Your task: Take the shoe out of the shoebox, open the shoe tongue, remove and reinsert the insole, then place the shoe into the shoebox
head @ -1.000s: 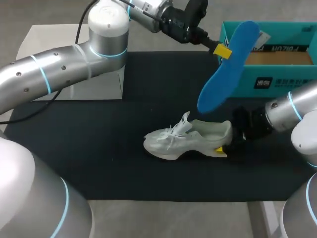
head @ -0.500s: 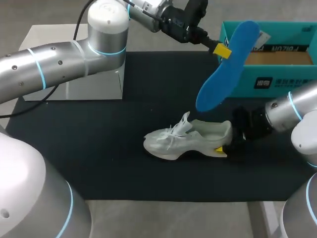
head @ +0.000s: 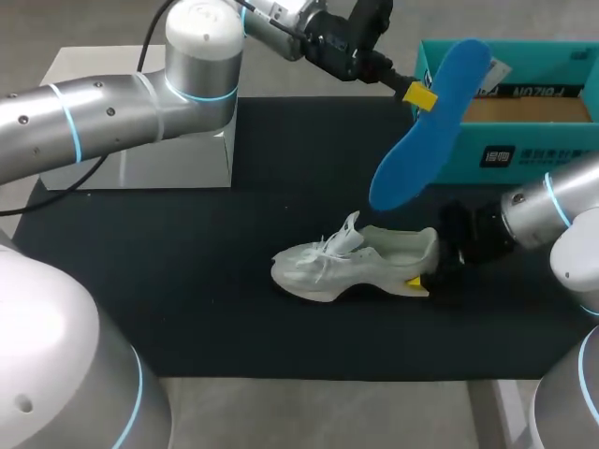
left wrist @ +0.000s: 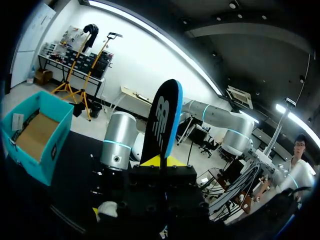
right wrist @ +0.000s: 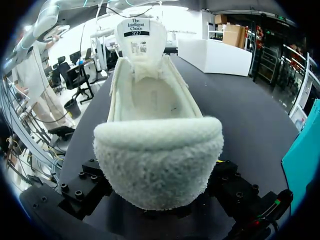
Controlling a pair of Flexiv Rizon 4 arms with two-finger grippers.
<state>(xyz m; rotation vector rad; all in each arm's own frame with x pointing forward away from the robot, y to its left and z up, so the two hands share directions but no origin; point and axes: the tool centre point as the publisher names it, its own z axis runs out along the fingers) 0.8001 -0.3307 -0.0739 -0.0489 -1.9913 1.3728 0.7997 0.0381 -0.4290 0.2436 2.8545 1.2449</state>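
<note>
Now, the left pincer is up at 1 o'clock over the counter, clenched on the blue insole, its yellow tips pinching the edge from both sides. The insole hangs in the air, slanting from 1 o'clock down to 7 o'clock, with its lower end above the shoe's collar and apart from it. The white shoe sits on the black counter just toward 4 o'clock from centre, toe to 9 o'clock, heel to 3 o'clock, tongue standing up. The right pincer grasps the heel, with fingers pressed against it from two sides. From the right wrist, the shoe's inside lies open ahead. The teal shoebox stands open at 2 o'clock, behind the insole.
</note>
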